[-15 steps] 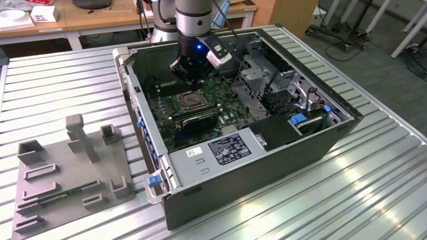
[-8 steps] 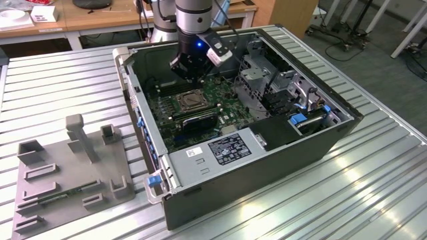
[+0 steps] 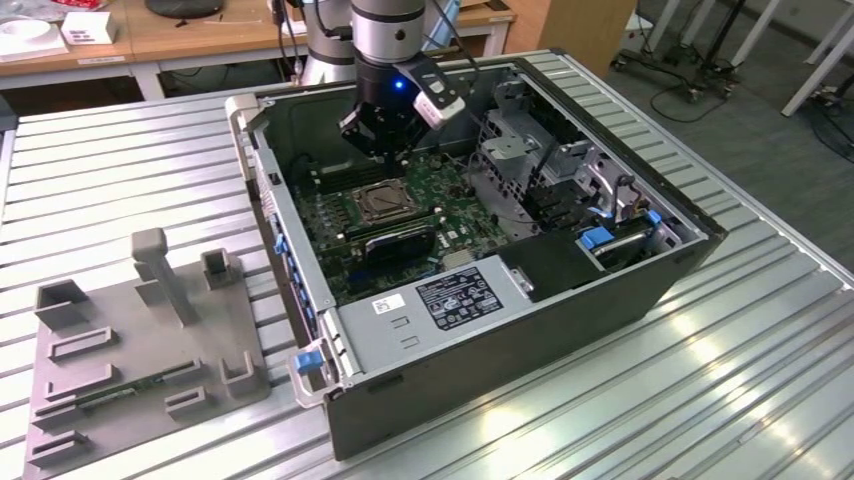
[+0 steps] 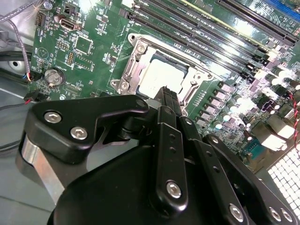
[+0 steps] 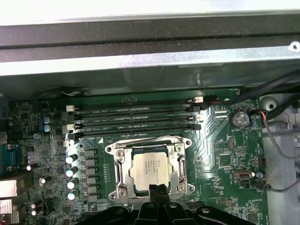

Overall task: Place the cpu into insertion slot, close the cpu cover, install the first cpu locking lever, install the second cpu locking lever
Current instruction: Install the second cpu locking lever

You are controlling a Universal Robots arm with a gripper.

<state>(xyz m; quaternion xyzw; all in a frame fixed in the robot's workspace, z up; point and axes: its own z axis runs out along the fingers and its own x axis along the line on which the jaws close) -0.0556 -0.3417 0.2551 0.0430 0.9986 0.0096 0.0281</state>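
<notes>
Okay, exterior view: my gripper (image 3: 387, 152) hangs inside the case (image 3: 667, 250), just above the insertion slot (image 3: 379, 203). Second wrist view: fingers (image 4: 168, 101) pressed together, holding nothing; cpu (image 4: 161, 77) seated, cpu cover (image 4: 187, 89) down over it. First wrist view: fingertips sit at the socket edge, so I'd keep the press straight and centred.
</notes>
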